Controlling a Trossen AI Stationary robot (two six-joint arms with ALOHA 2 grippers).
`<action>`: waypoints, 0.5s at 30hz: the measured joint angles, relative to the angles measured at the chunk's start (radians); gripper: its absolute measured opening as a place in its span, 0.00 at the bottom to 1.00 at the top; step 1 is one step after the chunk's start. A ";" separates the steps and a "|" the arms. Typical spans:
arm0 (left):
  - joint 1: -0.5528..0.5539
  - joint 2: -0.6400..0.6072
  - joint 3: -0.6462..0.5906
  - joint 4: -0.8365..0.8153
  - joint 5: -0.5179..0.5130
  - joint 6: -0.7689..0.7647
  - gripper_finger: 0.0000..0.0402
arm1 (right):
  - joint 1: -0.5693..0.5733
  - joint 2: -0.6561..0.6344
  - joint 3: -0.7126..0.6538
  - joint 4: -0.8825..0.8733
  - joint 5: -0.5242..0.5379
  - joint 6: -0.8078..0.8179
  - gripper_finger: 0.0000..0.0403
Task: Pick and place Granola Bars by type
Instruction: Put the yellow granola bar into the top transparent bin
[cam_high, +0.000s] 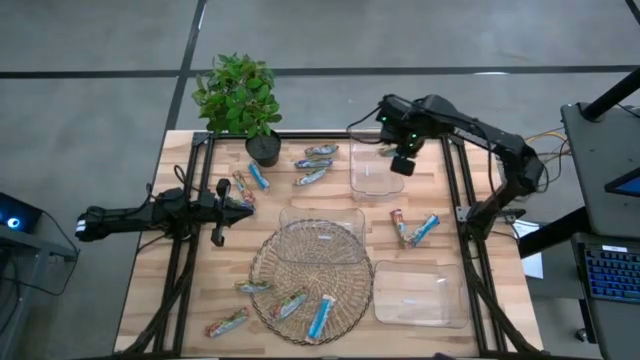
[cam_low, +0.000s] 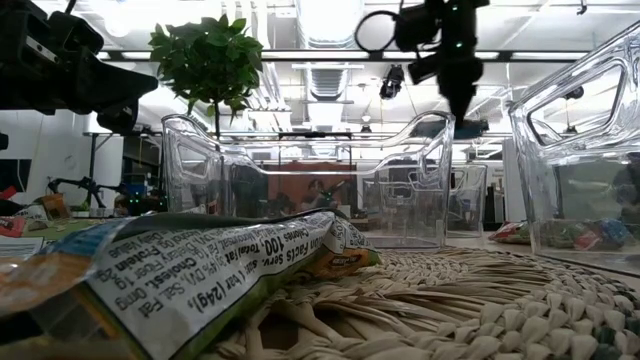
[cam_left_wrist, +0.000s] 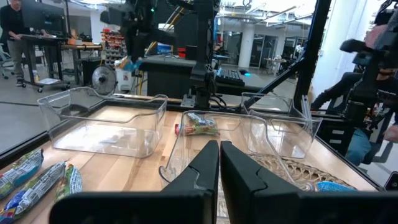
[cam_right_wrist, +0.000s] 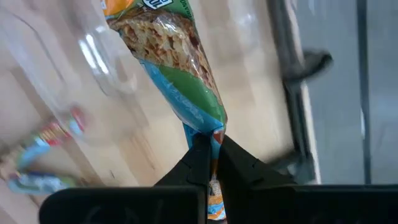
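Observation:
My right gripper (cam_high: 403, 163) hangs over the far clear tray (cam_high: 365, 180), shut on a granola bar (cam_right_wrist: 168, 50) in a blue-green wrapper; the left wrist view shows that bar (cam_left_wrist: 127, 62) held below it. Other granola bars lie loose on the table: some at the far middle (cam_high: 313, 177), two (cam_high: 415, 230) at the right, several on and beside the wicker mat (cam_high: 262, 262). My left gripper (cam_left_wrist: 219, 149) waits shut and level at the table's left (cam_high: 222, 210), touching nothing. My right gripper pinches the bar between its two fingers (cam_right_wrist: 198, 152). The fingers come from above, pointing steeply down. The bar lies crosswise in the fingertips, lifted clear above the far tray.
A second clear tray (cam_high: 322, 220) sits on the mat's far part and a third (cam_high: 420, 295) at the near right. A potted plant (cam_high: 240, 95) stands at the far left. Dark frame rails (cam_high: 452, 190) run along both sides of the table.

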 joint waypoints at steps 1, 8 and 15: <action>0.000 0.000 0.000 0.000 0.000 0.000 0.00 | 0.012 0.010 0.000 0.019 -0.008 0.001 0.02; 0.000 0.000 0.000 0.000 0.000 0.000 0.00 | 0.060 0.087 0.000 0.087 -0.026 0.035 0.02; 0.000 0.000 0.000 0.000 0.000 0.000 0.00 | 0.072 0.126 -0.044 0.128 -0.030 0.089 0.02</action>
